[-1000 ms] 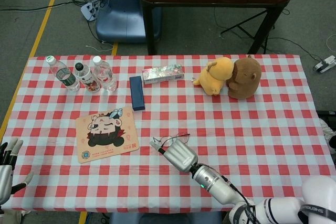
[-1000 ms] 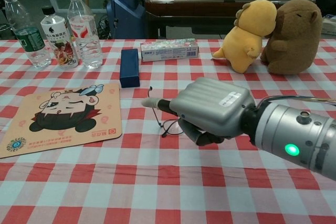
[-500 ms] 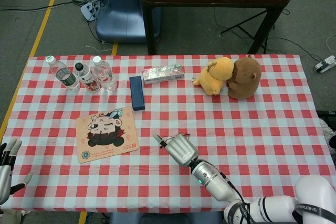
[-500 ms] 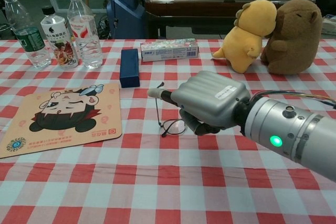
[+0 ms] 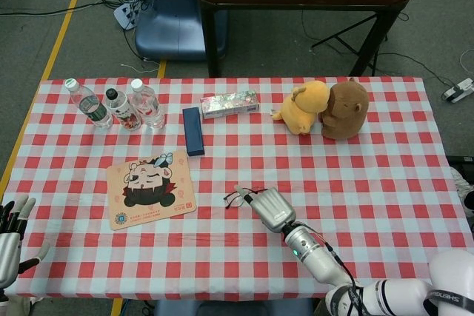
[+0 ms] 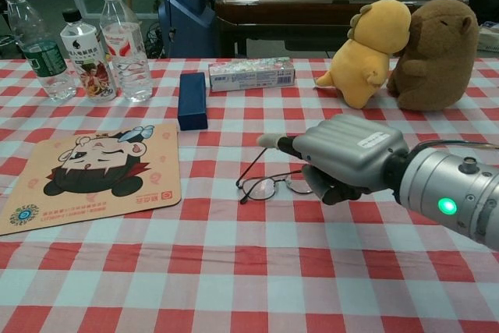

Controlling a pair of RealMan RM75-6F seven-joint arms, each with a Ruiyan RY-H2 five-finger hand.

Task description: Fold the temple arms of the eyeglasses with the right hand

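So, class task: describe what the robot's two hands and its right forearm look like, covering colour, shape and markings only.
The right hand has a boxy silver-grey metal back bearing a small white label, with dark fingers. Its forearm is a silver cylinder with a glowing green light and thin dark cables. The left hand shows pale grey fingers with dark segments.

One camera sits high up and looks down on the whole desk (image 5: 370,153), far edge at the top. The other sits low at the near edge, close in, looking across. Both show the desk's middle and far edge.
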